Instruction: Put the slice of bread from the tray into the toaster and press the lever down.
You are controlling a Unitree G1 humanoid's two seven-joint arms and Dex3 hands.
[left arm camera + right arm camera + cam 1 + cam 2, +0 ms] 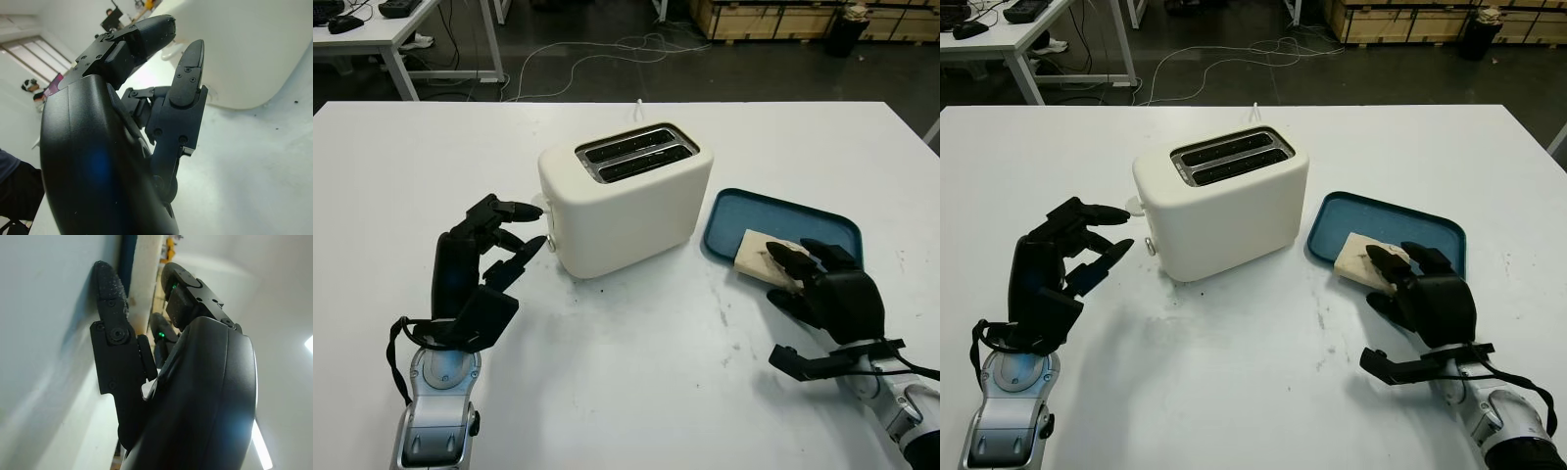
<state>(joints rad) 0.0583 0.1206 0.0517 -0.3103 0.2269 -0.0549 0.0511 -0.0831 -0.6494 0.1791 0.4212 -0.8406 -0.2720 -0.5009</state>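
We see the slice of bread (766, 254) lying at the near edge of the blue tray (773, 212), its near corner seeming to hang over the rim toward the robot, which is likely why the right robot hand (800, 274) comes at it from that side: the overhang gives the fingers something to get under. That robot hand sits low over the slice with its upper fingers (1388, 260) on top of the bread; in the right wrist view a finger (111, 293) reaches along the white bench beneath the pale edge of the slice, so we judge it is closing around the bread, but we cannot tell whether the pinch is made or the slice is off the tray. The white toaster (625, 196) stands just beside the tray at the middle of the bench (636, 372), both slots (636, 152) empty and facing up, the short carry from tray to slot seeming deliberate. The left robot hand (494, 245) is raised, fingers loosely extended and holding nothing, near the toaster's end where a small white lever (549, 242) shows, well placed, we think, for the press to come. The hand hides the slice's near portion, and the toaster's cord runs off behind it toward the floor.
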